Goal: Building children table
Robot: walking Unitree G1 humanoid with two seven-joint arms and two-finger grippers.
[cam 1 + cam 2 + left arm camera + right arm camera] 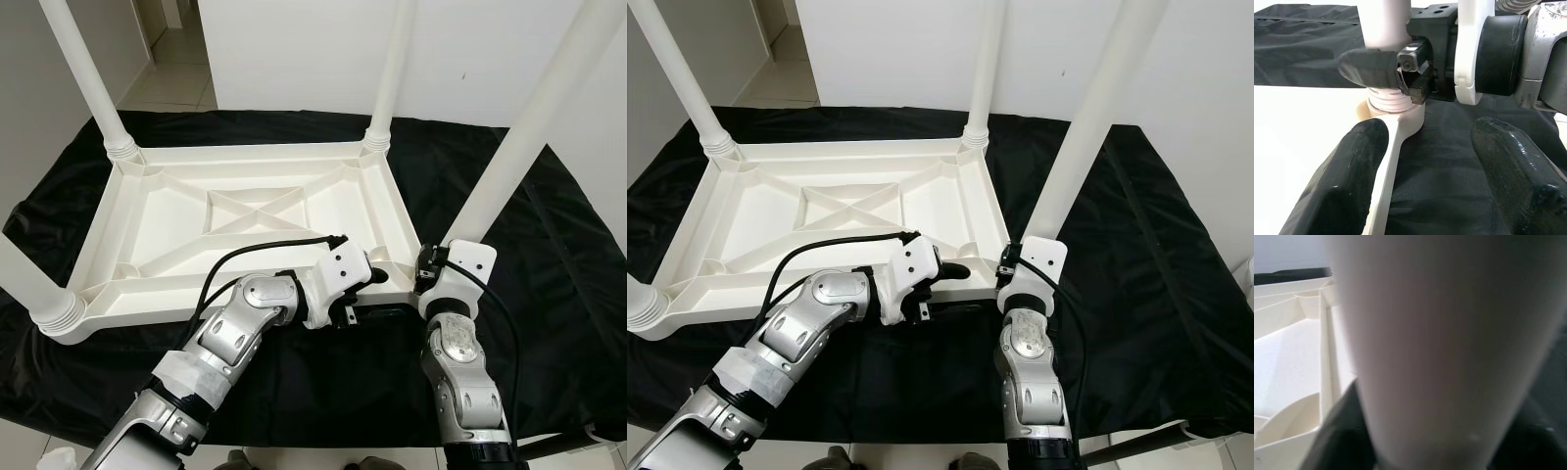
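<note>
**Q:** Where's the table, and what have you got hold of?

**A:** The white plastic tabletop [245, 230] lies upside down on the black cloth [529, 294], ribs up, with four legs standing in its corner sockets. Your right gripper [1400, 68] is clamped round the near right leg [529, 127] just above its threaded collar, fingers closed on the tube. Your left gripper [1425, 161] sits at the same corner with its fingers spread wide, straddling the tabletop's rim, gripping nothing.

**Q:** How will the leg handle?

**A:** Expect it light and hollow, stiff enough, but smooth and glossy, so the pads may slip if you twist hard. It's long; a grip low by the collar gives you turning control, while the free top can sway.

**Q:** And the tabletop?

**A:** Light moulded plastic on cloth, likely to slide or spin as you screw. Close the left fingers on the rim wall beside the socket, where the ribbing looks strongest, to brace it.
</note>
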